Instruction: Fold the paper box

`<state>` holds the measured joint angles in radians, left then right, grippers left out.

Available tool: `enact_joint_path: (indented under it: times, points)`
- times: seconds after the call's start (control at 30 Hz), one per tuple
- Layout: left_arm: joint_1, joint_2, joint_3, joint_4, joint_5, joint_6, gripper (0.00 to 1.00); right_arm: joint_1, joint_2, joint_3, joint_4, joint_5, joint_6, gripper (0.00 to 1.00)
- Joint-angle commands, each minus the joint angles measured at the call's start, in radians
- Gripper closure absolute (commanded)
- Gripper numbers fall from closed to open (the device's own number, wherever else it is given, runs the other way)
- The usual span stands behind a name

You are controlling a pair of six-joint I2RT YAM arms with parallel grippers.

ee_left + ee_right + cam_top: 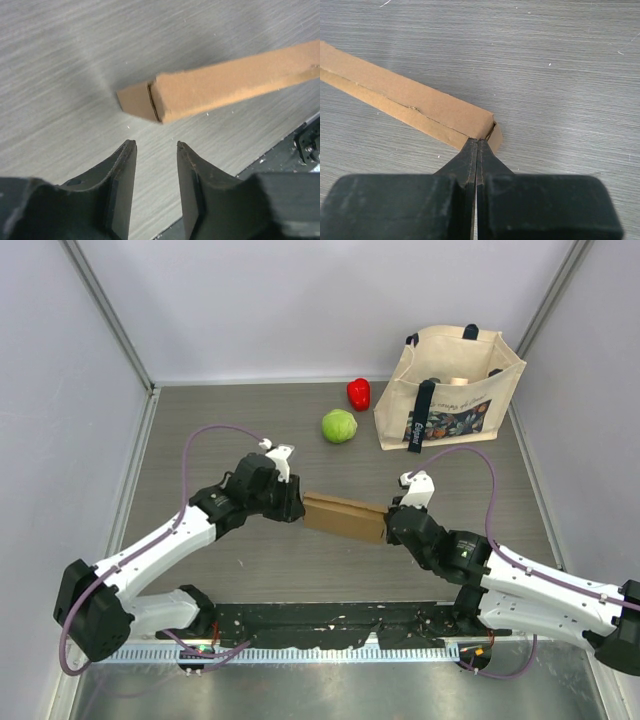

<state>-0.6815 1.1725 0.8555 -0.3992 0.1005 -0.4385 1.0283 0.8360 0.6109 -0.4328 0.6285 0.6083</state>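
Note:
The paper box (345, 517) is a brown cardboard box, folded shut into a flat narrow shape, held in the air between my two grippers. My left gripper (298, 505) is open and empty just short of the box's left end (150, 100); its fingertips (131, 145) stay apart from the cardboard. My right gripper (392, 523) is shut, with its closed tips (477, 141) pinching the box's right end corner (485, 125). A small end flap sticks out beside that corner.
A beige canvas tote bag (450, 390) stands at the back right. A green cabbage (339, 426) and a red pepper (358, 393) lie to its left. A black rail (330, 625) runs along the near table edge. Walls close in the left, back and right sides.

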Motion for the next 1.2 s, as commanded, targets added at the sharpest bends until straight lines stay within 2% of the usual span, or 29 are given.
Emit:
enact_joint_path:
  times: [0.0,0.07,0.13,0.17,0.2,0.27,0.33,0.5,0.63,1.0,1.17]
  points:
    - [0.000,-0.066,0.046,-0.093,0.076,-0.011,0.55,0.003,0.006,-0.011,-0.084,-0.015,0.018,0.99]
    - [0.014,-0.082,0.097,-0.125,0.112,-0.029,0.49,0.003,0.006,-0.011,-0.080,-0.018,0.013,0.99]
    - [0.048,-0.076,0.147,-0.132,0.186,-0.067,0.38,0.003,0.003,-0.013,-0.063,-0.026,-0.002,0.99]
    - [0.068,-0.071,0.158,-0.112,0.206,-0.139,0.32,0.003,0.003,-0.011,-0.055,-0.038,-0.008,0.99]
    - [0.092,-0.060,0.166,-0.102,0.231,-0.181,0.32,0.003,0.000,-0.013,-0.052,-0.041,-0.013,0.99]
    - [0.181,-0.011,0.185,-0.073,0.286,-0.311,0.34,0.003,0.000,-0.014,-0.041,-0.044,-0.027,0.99]
    - [0.229,0.036,0.210,-0.064,0.300,-0.336,0.34,0.003,0.000,-0.011,-0.043,-0.046,-0.036,0.99]
    - [0.231,0.144,0.232,-0.049,0.327,-0.321,0.38,0.003,-0.006,-0.003,-0.050,-0.044,-0.042,0.99]
    - [0.231,0.159,0.205,0.000,0.355,-0.316,0.48,0.003,-0.002,-0.007,-0.043,-0.053,-0.041,0.99]
    - [0.232,0.194,0.145,0.023,0.335,-0.279,0.49,0.003,0.012,0.006,-0.044,-0.067,-0.047,0.99]
    - [0.231,0.200,0.087,0.048,0.337,-0.273,0.62,0.003,0.014,0.004,-0.043,-0.073,-0.039,0.99]
